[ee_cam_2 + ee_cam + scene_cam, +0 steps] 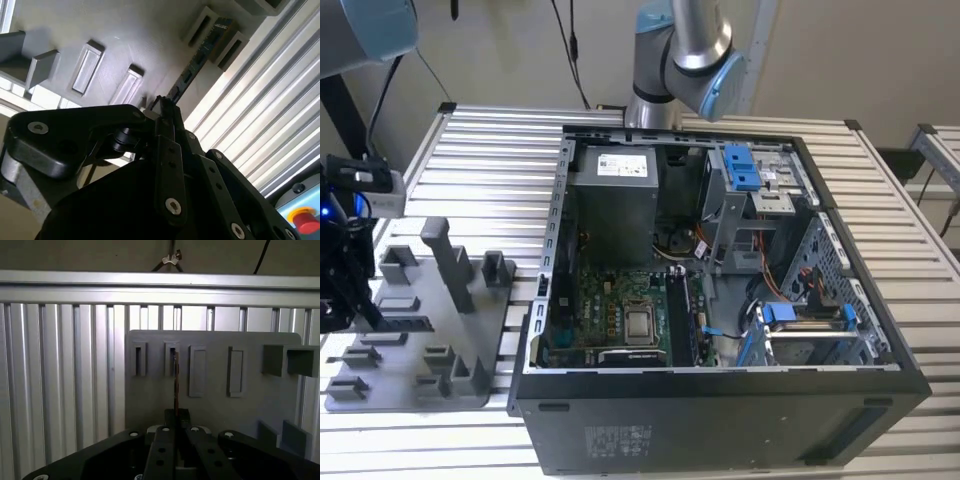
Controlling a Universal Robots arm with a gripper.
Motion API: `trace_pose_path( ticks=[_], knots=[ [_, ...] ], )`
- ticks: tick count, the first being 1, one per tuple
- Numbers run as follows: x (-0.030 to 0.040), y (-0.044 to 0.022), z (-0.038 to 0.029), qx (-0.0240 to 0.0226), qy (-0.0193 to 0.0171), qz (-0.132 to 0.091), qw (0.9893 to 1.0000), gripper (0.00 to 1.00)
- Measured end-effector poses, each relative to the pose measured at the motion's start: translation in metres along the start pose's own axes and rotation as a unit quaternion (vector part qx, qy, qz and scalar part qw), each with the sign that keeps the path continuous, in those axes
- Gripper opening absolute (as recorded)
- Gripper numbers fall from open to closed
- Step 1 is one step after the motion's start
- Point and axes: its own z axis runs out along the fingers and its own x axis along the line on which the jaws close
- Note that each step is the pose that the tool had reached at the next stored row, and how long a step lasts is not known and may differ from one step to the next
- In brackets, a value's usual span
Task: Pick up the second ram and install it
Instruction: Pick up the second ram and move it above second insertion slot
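Note:
The second ram is a thin dark strip held on edge above the slots of the grey plastic tray. In the first wrist view the second ram appears edge-on, running from above a tray slot back to the fingers. My gripper is low over the tray, its black fingers closed together on the strip's near end. In the exterior view my gripper hangs over the tray at that view's far left.
An open computer case lies on the slatted metal table, to the exterior view's right of the tray, with the motherboard exposed and blue drive brackets inside. Upright posts rise from the tray. A red button shows near the table edge.

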Motion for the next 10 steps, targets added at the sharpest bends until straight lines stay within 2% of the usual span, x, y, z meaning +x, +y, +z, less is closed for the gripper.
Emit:
trace_pose_path(
  ticks=[10],
  knots=[
    [-0.0003,0.0001,-0.0156,0.0000,0.0000,0.000,1.0000,0.14]
  ],
)
